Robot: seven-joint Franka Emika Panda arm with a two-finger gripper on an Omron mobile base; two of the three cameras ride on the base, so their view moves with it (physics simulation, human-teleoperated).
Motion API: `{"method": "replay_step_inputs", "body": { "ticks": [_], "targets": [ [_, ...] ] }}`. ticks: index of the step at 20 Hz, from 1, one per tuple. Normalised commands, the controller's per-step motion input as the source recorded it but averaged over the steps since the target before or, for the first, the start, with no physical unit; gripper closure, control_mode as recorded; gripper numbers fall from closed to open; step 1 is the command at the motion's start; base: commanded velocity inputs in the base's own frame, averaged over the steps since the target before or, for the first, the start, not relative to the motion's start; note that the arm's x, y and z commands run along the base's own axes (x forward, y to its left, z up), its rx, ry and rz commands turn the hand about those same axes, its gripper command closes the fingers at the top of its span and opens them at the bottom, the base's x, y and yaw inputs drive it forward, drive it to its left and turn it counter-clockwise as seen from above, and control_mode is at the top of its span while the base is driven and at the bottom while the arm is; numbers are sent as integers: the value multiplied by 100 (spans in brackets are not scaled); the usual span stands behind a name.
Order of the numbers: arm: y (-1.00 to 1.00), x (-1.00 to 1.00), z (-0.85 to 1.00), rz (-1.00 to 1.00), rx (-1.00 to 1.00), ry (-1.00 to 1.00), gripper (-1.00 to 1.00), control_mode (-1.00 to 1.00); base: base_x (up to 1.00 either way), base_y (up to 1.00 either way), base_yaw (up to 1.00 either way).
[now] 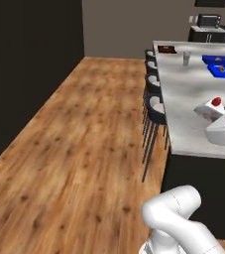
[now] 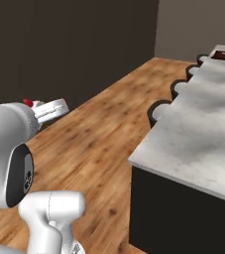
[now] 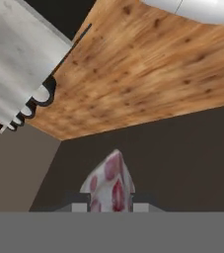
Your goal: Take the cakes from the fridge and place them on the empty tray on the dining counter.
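A small cake (image 3: 111,184), whitish with dark red patches, sits pinched between my gripper (image 3: 111,200) fingertips in the hand view. From the left base view, the gripper (image 1: 214,105) hovers over the floor, in front of the near part of the dining counter (image 1: 183,94), and the cake's red top (image 1: 216,101) shows. In the right base view the gripper (image 2: 34,106) sits at the left, beside a red bit of the cake (image 2: 28,103). The empty tray (image 1: 167,49), dark reddish-brown, lies at the counter's far end (image 2: 223,55). The fridge is out of view.
Two blue trays (image 1: 221,66) with food and a glass (image 1: 186,58) stand on the far part of the counter. Dark stools (image 1: 154,106) line its left side. Wooden floor (image 1: 84,134) stretches to a black wall (image 1: 25,59) on the left.
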Motion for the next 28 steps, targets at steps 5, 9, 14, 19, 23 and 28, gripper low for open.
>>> {"method": "replay_step_inputs", "body": {
  "ticks": [5, 9, 14, 19, 23, 28],
  "targets": [
    [0, 0, 0, 0, 0, 0, 100, 100, 69, 81, -40],
    [0, 0, 0, 0, 0, 0, 100, 100, 100, 81, -46],
    [0, 0, 0, 0, 0, 0, 100, 100, 100, 95, -45],
    [0, 0, 0, 0, 0, 0, 100, 100, 100, 100, -42],
    [0, 0, 0, 0, 0, 0, 100, 100, 100, 100, -40],
    [0, 0, 0, 0, 0, 0, 100, 100, 100, 100, -35]
  ]
}}
